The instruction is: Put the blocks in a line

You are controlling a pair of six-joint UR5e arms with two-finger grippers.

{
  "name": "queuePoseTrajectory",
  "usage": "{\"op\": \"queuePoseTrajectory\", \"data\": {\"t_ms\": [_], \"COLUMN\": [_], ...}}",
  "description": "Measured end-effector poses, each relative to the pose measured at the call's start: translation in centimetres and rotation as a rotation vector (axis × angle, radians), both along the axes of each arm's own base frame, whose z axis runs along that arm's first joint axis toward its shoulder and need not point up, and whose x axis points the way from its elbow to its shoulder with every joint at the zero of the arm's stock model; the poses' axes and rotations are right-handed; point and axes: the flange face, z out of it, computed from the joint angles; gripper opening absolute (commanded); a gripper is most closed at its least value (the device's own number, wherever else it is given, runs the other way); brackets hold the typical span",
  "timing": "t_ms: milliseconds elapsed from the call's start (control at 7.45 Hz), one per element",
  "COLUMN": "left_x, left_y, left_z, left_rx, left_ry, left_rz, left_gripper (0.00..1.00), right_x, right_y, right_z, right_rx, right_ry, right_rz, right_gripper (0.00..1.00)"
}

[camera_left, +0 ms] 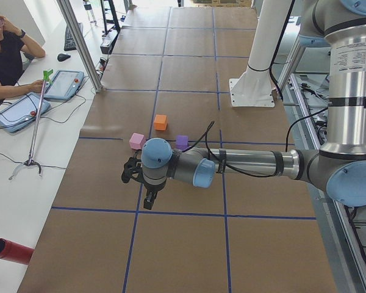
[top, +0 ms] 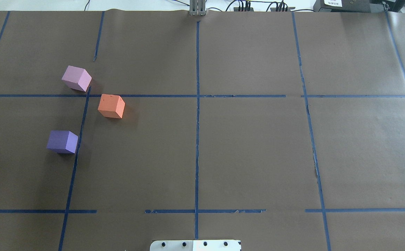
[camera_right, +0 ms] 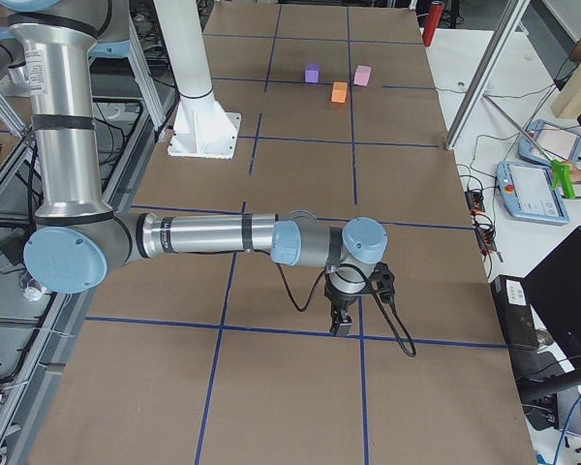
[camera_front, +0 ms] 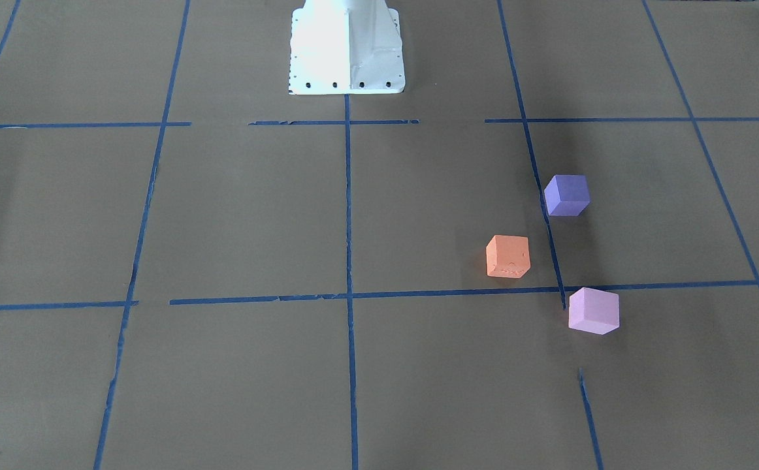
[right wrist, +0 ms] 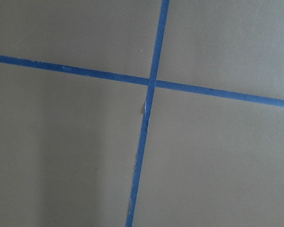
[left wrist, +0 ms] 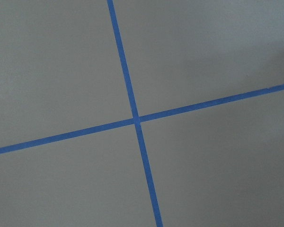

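Note:
Three blocks lie apart on the brown paper on my left side. The orange block (camera_front: 507, 256) (top: 111, 106) sits between the violet-purple block (camera_front: 567, 194) (top: 62, 141), nearer my base, and the pale pink block (camera_front: 592, 311) (top: 76, 78), farther out. They form a loose bent group, none touching. My left gripper (camera_left: 147, 201) shows only in the exterior left view, pointing down, short of the blocks (camera_left: 160, 122); I cannot tell if it is open. My right gripper (camera_right: 341, 325) shows only in the exterior right view, far from the blocks (camera_right: 339, 92); its state cannot be told either.
Blue tape lines (top: 197, 104) grid the paper. The white robot base (camera_front: 347, 49) stands at the table's middle edge. An operator (camera_left: 3, 55) sits beside the table with tablets (camera_left: 64, 84). A red cylinder (camera_left: 9, 250) and a grabber tool (camera_left: 36, 122) lie on the side bench.

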Motion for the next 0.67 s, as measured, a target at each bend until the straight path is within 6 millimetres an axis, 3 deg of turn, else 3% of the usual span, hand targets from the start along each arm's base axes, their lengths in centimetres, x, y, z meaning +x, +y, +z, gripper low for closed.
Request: {"op": "queuePoseTrajectory", "data": {"t_ms": [402,537,671], "left_x": [0.2,1.1,3.5], "left_y": [-1.1,-2.9,-5.5], "left_z": [-1.8,-3.9,-7.6], "left_rx": [-0.017,-0.026,-0.045], "left_ry": [0.0,0.006,0.017], "left_rz": [-0.008,-0.017,-0.017], "left_gripper": [1.0,1.0,1.0], "right_x": [0.0,0.0,0.0], "right_y": [0.0,0.0,0.0], "right_z": [0.0,0.0,0.0], "right_rx": [0.001,0.0,0.0], "right_ry": [0.0,0.0,0.0], "right_rz": [0.0,0.0,0.0], "right_gripper": [1.0,1.0,1.0]}}
